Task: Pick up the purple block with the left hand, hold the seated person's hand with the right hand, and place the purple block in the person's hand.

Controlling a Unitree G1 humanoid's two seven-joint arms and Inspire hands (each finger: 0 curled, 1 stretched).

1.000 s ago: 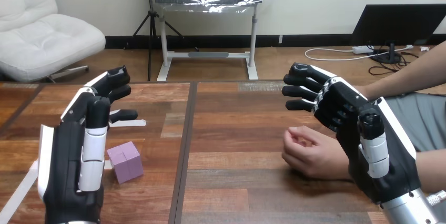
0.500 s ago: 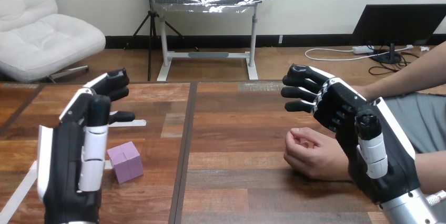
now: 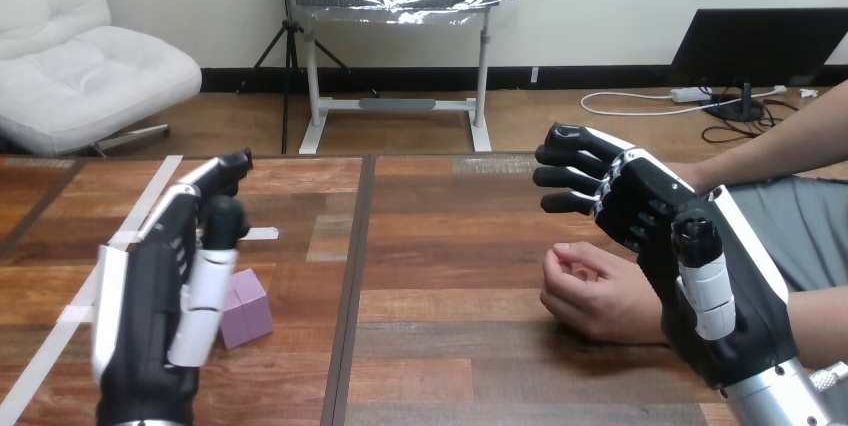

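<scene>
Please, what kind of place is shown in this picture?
Probably a robot test bench rather than a home. A wooden table carries only a purple block, the person's hand rests on it, and the robot's right hand is raised beside it.

On the table [image 3: 440,246], the block [image 3: 250,311] lies left beside the left hand [image 3: 150,316], the person's hand [image 3: 590,296] right.

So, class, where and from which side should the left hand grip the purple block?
Pinch the purple block across two opposite upright faces, probably coming from its left, where the open left hand stands. It is a cube sitting flat, so those faces are parallel.
</scene>
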